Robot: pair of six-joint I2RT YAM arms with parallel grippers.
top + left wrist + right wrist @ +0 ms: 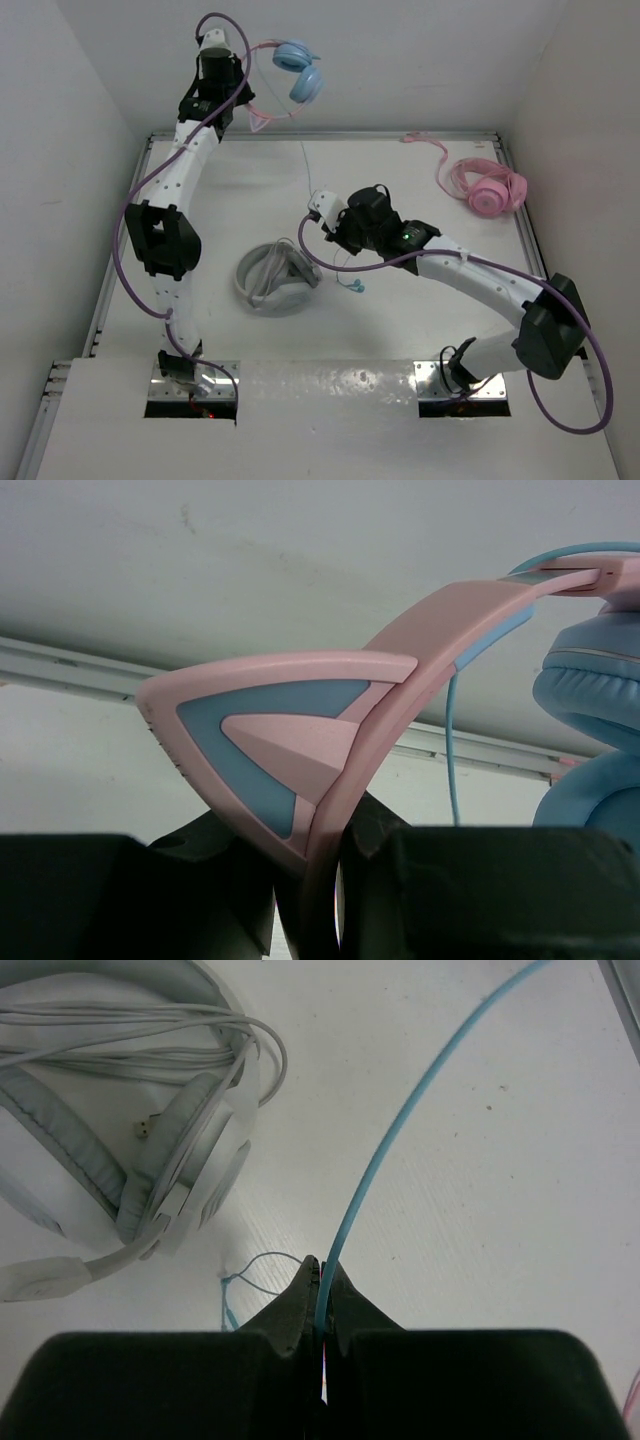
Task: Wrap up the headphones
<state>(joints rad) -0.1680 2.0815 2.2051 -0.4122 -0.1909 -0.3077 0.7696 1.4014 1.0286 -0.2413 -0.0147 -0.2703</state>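
Observation:
The headphones have a pink cat-ear headband and light blue ear cups. They hang in the air at the far left, above the table's back edge. My left gripper is shut on the pink headband, just below a cat ear. The thin light blue cable runs down from the headphones to my right gripper, which is shut on it over the table's middle. The cable's loose end lies on the table beside the gripper; it also shows in the right wrist view.
White-grey headphones with a coiled cord lie at the table's middle left, close to my right gripper; they also show in the right wrist view. All-pink headphones lie at the far right. Raised rails edge the table.

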